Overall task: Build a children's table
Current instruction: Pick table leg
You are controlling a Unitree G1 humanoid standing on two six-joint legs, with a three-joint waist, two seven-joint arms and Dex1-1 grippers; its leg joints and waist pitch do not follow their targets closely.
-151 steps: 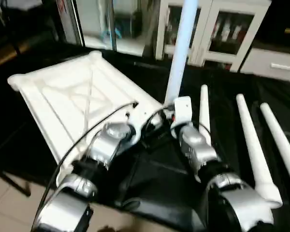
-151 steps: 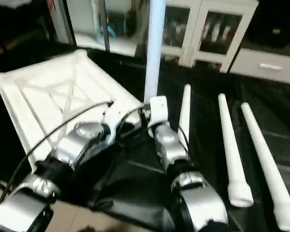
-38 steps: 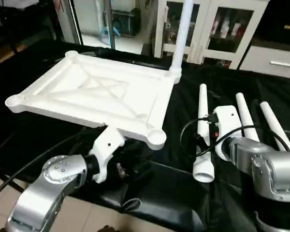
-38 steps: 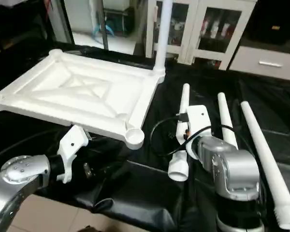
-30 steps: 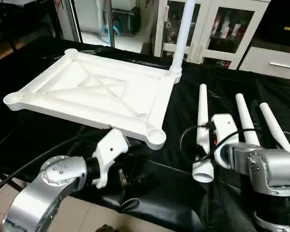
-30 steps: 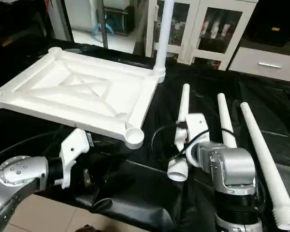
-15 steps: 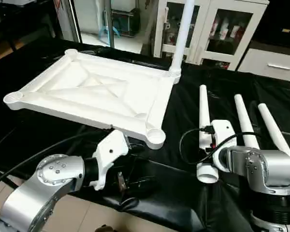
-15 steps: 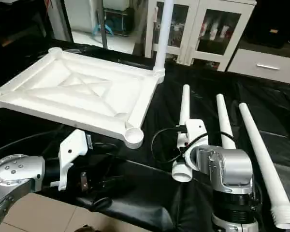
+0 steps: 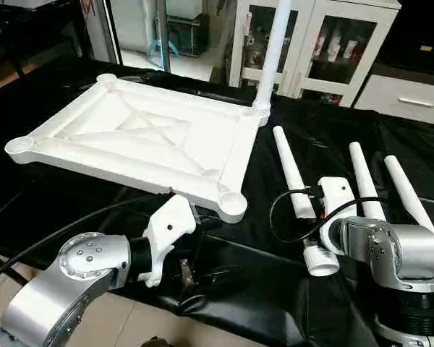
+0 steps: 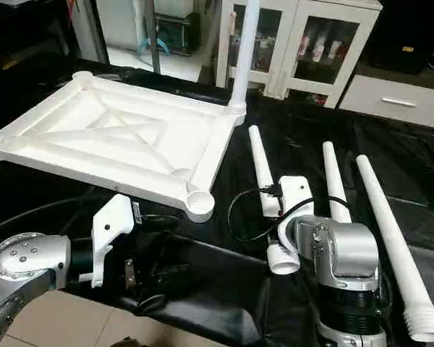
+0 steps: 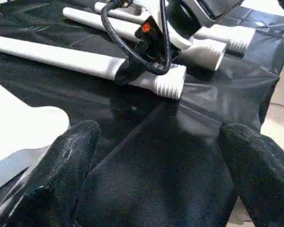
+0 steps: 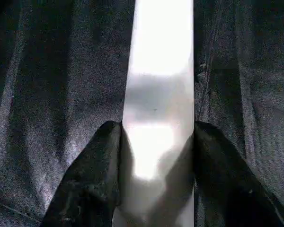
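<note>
The children's table top (image 9: 145,141) lies upside down on the black cloth, ribbed X-braced underside up. One white leg (image 9: 270,50) stands upright in its far right corner socket. My right gripper (image 12: 157,127) is shut on another leg (image 9: 293,173) near its thick ribbed end (image 11: 168,82), one black finger (image 12: 97,161) against each side. That leg lies slanted on the cloth. My left gripper (image 11: 158,130) hangs open by the work table's front edge, below the top's near corner socket (image 9: 233,204), with nothing between its fingers.
Two more legs (image 9: 365,181) (image 9: 412,202) lie side by side on the cloth to the right of the held one. A black cable (image 9: 282,217) loops off my right wrist. Glass-door cabinets (image 9: 333,43) stand behind the work table. Tiled floor (image 9: 130,325) shows below its front edge.
My right gripper has closed on the leg. The leg's thin tip has swung left toward the table top, and its thick end has shifted right. The left arm has risen and its gripper has opened.
</note>
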